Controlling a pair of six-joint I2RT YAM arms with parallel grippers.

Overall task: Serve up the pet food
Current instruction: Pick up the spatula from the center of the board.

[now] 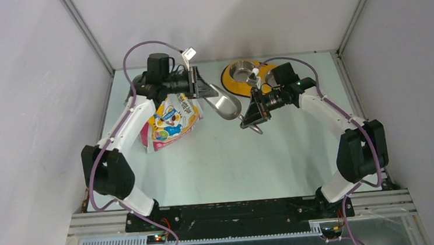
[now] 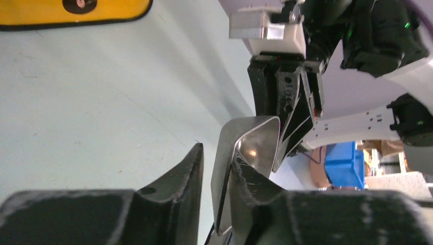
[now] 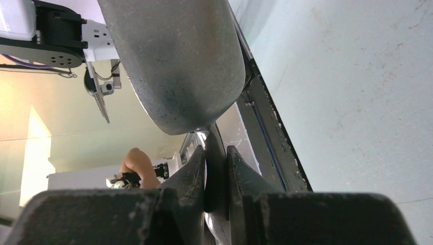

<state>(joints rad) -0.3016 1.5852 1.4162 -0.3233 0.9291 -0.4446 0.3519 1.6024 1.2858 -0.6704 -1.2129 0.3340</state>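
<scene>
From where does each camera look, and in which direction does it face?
Top external: above and behind the arm bases, looking down on the table; both arms show, plus the pet food bag and the yellow feeder.
Left wrist: on the left arm, looking along the left gripper at the metal scoop; its own fingers show.
Right wrist: on the right arm, looking along the right gripper, shut on the scoop's handle; its own fingers show.
Shared: both wrist views show the metal scoop.
</scene>
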